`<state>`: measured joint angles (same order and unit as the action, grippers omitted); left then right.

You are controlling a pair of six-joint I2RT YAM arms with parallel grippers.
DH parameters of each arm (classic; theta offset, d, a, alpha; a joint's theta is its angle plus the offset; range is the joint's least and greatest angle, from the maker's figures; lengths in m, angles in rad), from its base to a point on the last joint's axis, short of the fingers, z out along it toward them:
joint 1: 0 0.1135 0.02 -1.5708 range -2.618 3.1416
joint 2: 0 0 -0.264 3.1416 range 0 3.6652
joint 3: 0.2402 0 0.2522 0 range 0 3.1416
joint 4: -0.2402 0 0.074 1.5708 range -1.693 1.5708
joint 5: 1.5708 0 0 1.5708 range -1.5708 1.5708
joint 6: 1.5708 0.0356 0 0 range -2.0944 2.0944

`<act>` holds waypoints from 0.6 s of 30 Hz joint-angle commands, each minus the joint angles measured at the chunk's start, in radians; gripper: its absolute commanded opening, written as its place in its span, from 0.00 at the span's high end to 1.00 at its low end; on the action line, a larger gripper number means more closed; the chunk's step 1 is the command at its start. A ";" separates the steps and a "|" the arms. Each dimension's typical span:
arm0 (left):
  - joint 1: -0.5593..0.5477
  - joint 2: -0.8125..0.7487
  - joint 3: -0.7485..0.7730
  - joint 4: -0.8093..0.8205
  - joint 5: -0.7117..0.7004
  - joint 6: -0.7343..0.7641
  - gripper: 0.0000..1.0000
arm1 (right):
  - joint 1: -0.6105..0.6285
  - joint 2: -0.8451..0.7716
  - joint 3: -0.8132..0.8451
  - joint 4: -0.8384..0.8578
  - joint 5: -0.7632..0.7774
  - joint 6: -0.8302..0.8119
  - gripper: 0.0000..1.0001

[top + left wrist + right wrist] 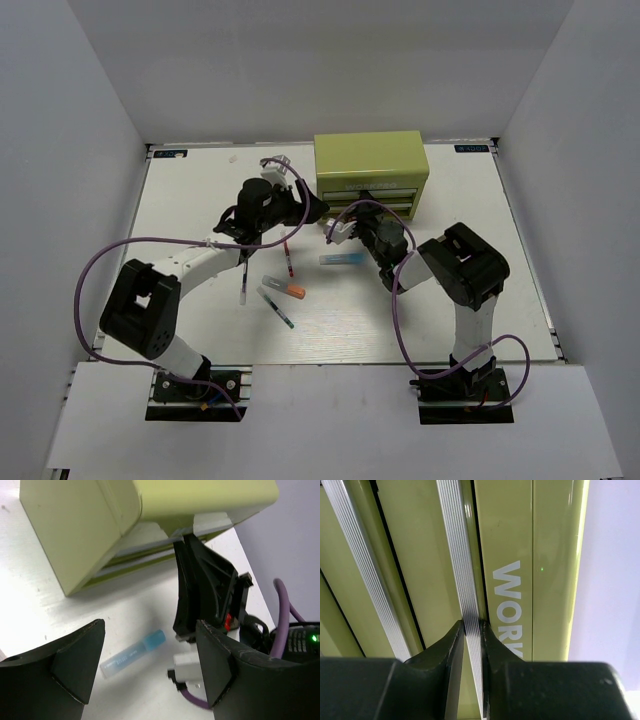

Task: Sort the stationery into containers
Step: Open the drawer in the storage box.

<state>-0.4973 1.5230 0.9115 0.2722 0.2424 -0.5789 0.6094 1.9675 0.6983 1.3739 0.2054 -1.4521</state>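
The right end effector [472, 626] is clamping the drawer handle [457, 555] between its fingertips and should be pulling straight back, level; the left end effector [149, 645] is hovering with fingers apart.

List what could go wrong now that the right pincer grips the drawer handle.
The right pincer pinches the thin drawer handle by its tips only; a pull may slip off. The green box might slide rather than open. The light-blue bar lies before it and could get knocked.
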 commanded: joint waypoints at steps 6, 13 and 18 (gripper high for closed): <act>0.003 0.107 0.196 -0.028 -0.080 0.099 0.17 | -0.031 -0.033 -0.042 0.514 0.029 0.067 1.00; 0.013 0.177 0.286 -0.060 -0.111 0.148 0.17 | -0.031 -0.042 -0.040 0.513 0.023 0.070 1.00; 0.013 0.186 0.296 -0.070 -0.111 0.157 0.17 | -0.027 -0.062 -0.066 0.514 0.015 0.079 1.00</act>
<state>-0.4908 1.7229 1.1683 0.2207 0.1455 -0.4465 0.5987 1.9423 0.6785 1.3602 0.1711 -1.4246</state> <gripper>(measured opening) 0.830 0.209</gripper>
